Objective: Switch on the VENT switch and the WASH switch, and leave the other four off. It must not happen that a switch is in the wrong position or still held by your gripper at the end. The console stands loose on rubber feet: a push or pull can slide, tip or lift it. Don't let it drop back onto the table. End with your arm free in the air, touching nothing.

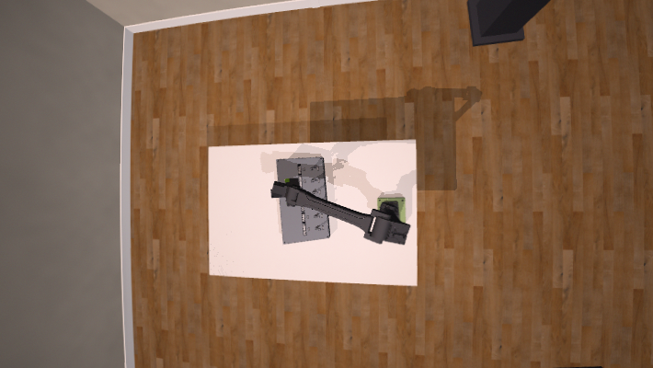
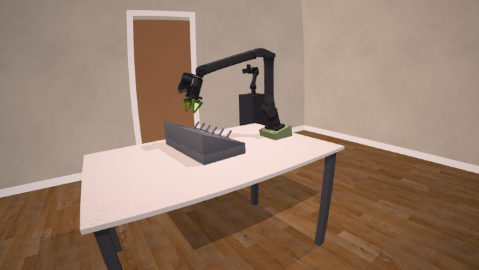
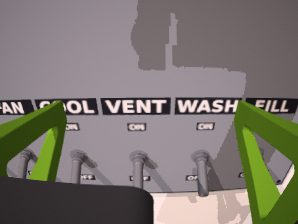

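Observation:
The grey wedge-shaped console (image 1: pixel 294 225) (image 2: pixel 202 143) (image 3: pixel 80 36) stands on the white table (image 1: pixel 239 248) (image 2: pixel 152 182). Its levers (image 2: pixel 212 129) stick up in a row. In the wrist view the labels read FAN, COOL, VENT (image 3: pixel 135 106), WASH (image 3: pixel 208 106) and FILL. The VENT lever (image 3: pixel 139 164) and the WASH lever (image 3: pixel 200 165) lean toward the lower edge, away from their small ON marks, like the COOL lever (image 3: pixel 79 163) beside them. My gripper (image 1: pixel 289 181) (image 2: pixel 192 105) (image 3: pixel 150 110) is open and empty. It hangs above the console, its green fingers straddling the COOL to WASH levers without touching.
The arm's green base (image 1: pixel 399 208) (image 2: pixel 274 132) sits on the table's far right end. A black stand (image 1: pixel 497 20) (image 2: pixel 251 108) with a small robot arm stands on the floor behind the table. The console's sixth lever is outside the wrist view.

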### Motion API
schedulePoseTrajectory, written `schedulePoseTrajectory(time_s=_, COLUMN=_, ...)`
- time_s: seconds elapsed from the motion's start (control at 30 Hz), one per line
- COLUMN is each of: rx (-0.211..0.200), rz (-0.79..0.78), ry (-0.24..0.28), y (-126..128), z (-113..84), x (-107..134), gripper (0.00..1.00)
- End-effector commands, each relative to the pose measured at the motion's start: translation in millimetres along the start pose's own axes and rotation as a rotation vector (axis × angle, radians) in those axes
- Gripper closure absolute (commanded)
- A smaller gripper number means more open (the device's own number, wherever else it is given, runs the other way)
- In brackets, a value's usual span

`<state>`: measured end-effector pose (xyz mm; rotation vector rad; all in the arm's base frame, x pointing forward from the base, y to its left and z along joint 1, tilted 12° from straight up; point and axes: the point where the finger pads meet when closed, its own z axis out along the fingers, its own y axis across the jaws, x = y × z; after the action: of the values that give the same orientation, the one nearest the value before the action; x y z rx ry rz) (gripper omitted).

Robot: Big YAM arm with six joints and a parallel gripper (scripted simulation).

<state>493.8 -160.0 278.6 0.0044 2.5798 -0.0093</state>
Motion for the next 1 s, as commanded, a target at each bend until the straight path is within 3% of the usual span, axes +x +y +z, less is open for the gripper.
schedulePoseTrajectory(time_s=0.0, rx=0.024, rz=-0.022, ry=-0.055, y=-20.1, z=-20.4, x=-30.9, gripper=0.00)
schedulePoseTrajectory(time_s=0.37, rx=0.027, rz=-0.024, ry=-0.053, y=-59.0, z=-20.7, x=-30.2, gripper=0.00)
schedulePoseTrajectory(time_s=0.47, rx=0.015, rz=-0.042, ry=-0.053, y=-50.5, z=-18.4, x=-34.1, gripper=0.00)
schedulePoseTrajectory(time_s=0.57, rx=0.028, rz=-0.024, ry=-0.053, y=-66.8, z=-20.8, x=-30.1, gripper=0.00)
schedulePoseTrajectory(time_s=0.7, rx=0.029, rz=-0.024, ry=-0.052, y=-69.6, z=-20.9, x=-29.9, gripper=0.00)
schedulePoseTrajectory(time_s=0.97, rx=0.021, rz=-0.038, ry=-0.053, y=-61.6, z=-19.0, x=-33.3, gripper=0.00)
